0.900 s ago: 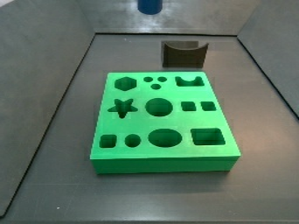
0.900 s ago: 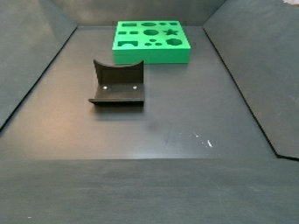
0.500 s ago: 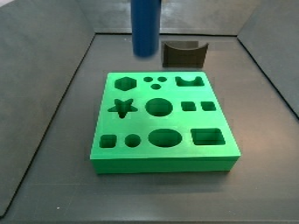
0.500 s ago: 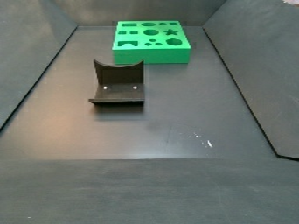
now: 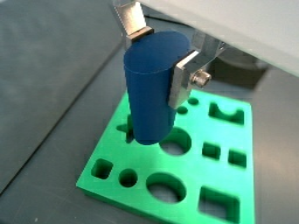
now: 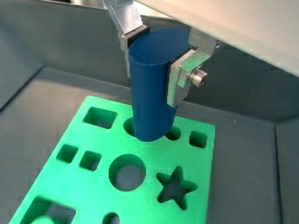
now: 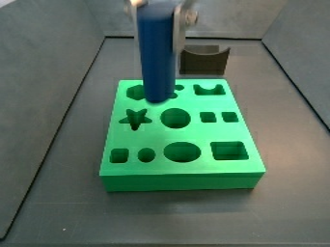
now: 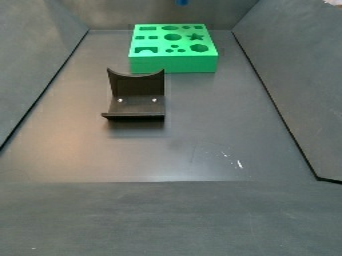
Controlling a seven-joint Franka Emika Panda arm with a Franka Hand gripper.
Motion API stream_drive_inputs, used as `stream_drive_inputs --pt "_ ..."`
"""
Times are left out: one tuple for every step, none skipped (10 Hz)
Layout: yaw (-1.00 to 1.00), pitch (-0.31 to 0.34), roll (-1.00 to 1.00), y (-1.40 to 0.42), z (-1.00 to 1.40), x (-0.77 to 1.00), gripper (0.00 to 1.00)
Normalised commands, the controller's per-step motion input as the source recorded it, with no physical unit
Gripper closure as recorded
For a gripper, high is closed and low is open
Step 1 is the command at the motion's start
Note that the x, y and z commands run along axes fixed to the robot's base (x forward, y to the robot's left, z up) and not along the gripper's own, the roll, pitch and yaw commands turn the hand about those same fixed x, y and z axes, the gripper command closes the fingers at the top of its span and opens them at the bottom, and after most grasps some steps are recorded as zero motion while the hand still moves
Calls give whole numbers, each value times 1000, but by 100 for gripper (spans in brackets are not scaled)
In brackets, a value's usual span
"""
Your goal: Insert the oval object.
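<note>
My gripper (image 7: 162, 12) is shut on the oval object (image 7: 157, 53), a tall blue peg held upright. Its lower end hangs over the back left part of the green board (image 7: 194, 174). In both wrist views the silver fingers (image 5: 184, 80) (image 6: 184, 74) clamp the top of the peg (image 5: 152, 92) (image 6: 155, 87). The board (image 5: 105, 179) (image 6: 87, 140) lies below. The oval hole (image 7: 182, 151) (image 6: 128, 171) (image 5: 166, 185) is open near the board's front edge, apart from the peg. In a side view the board (image 8: 174, 60) shows far back; the gripper is out of that view.
The fixture (image 7: 204, 60) (image 8: 134, 95) stands on the dark floor behind the board. The board has several other holes, among them a star (image 7: 135, 119) and a round one (image 7: 176, 118). Grey walls enclose the floor (image 8: 174, 170).
The gripper with the blue peg has come down and forward from the back of the bin to over the board's back left part.
</note>
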Motion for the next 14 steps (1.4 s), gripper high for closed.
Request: stream_drive_inputs --pt "-909 -54 -46 -160 -406 0 100" --pt "-866 -49 -64 -171 -360 0 100" --pt "-860 -47 -64 -171 -363 0 100" --pt "-823 -44 -76 -177 -349 0 100" --pt "-771 -44 -87 -183 -326 54 100" --pt "-674 -31 -97 -194 -351 183 100" --pt "-663 -14 -44 -197 -494 237 100" --pt "-657 0 -20 -174 -403 426 100" --pt "-723 0 -26 -131 -317 363 100" --pt "-811 0 -1 -77 -177 277 100" --pt "-783 0 0 -197 -131 263 100" --pt "-1000 0 0 -137 -203 0 100" --pt "-1000 0 39 0 -214 0 100" --pt "-1000 0 53 0 -197 0 100"
